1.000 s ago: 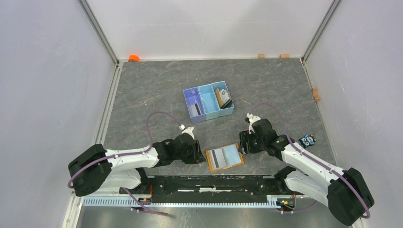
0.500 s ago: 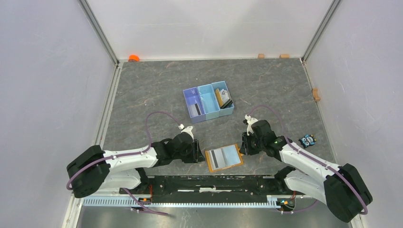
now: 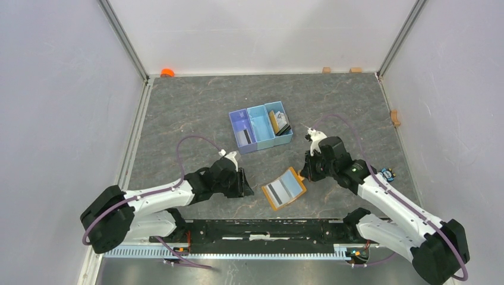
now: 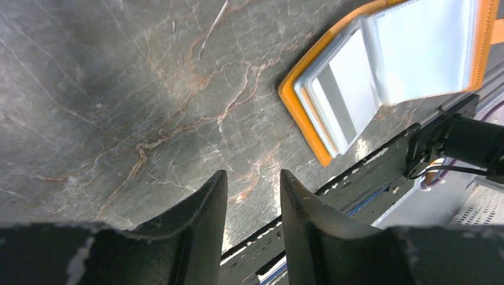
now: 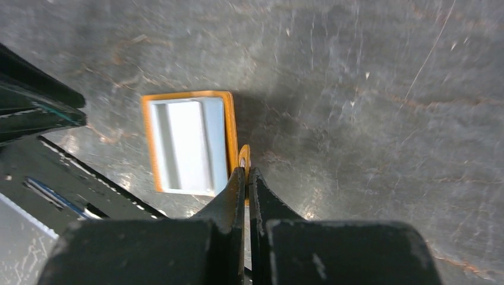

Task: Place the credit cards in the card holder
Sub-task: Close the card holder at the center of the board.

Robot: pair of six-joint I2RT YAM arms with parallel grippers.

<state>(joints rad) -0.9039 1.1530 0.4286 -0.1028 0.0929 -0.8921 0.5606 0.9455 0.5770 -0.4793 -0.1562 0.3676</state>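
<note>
The right hand (image 5: 246, 173) pinches the clasp tab (image 5: 244, 155) of the orange-tan bifold card holder (image 3: 284, 189), likely to reposition it; the left hand (image 4: 252, 181) hovers left, half spread, empty.

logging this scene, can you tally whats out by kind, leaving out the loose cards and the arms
card holder: 1
blue tray: 1
black-and-blue gadget: 1
tan blocks: 3
orange object: 1
total: 7
</note>
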